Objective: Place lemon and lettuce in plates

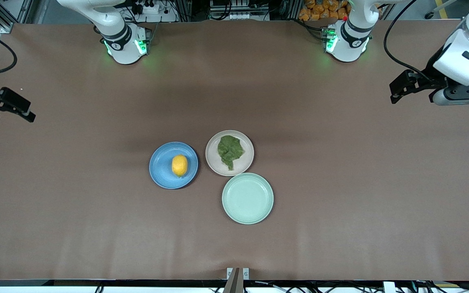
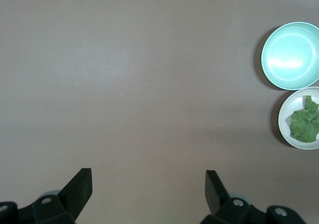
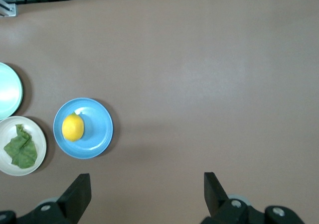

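The lemon lies in the blue plate near the table's middle. The lettuce lies in the beige-pink plate, which stands beside the blue plate toward the left arm's end. My left gripper is open and empty, up over the left arm's end of the table. My right gripper is open and empty, up over the right arm's end. Both arms are moving. The left wrist view shows the lettuce; the right wrist view shows the lemon and the lettuce.
An empty pale mint-green plate stands next to the beige-pink plate, nearer to the front camera. It also shows in the left wrist view. The brown table stretches out on all sides of the plates.
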Action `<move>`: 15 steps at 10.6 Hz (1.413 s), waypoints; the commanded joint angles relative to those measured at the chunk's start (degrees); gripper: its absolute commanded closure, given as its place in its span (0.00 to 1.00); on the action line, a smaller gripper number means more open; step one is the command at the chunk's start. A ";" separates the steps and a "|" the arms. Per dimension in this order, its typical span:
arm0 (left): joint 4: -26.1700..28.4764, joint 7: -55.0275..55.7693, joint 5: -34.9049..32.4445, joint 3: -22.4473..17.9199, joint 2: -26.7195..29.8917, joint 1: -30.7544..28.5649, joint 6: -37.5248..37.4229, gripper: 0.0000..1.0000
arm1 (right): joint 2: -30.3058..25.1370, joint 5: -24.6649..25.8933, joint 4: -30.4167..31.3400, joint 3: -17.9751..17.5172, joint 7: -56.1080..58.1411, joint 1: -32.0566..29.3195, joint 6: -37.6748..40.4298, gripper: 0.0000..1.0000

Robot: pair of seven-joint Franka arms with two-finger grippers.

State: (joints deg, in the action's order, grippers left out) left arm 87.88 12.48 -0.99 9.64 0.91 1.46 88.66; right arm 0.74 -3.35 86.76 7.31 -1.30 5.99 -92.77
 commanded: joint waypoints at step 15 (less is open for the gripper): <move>0.45 -5.80 1.25 -3.22 1.64 -0.85 -0.59 0.00 | -1.18 3.44 1.22 -0.81 -0.89 -1.51 5.85 0.00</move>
State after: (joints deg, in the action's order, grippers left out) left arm 88.11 8.68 -0.69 6.69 1.62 0.69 88.58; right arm 0.59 -0.92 86.98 7.24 -1.53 5.50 -87.41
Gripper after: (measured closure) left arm 0.000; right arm 0.000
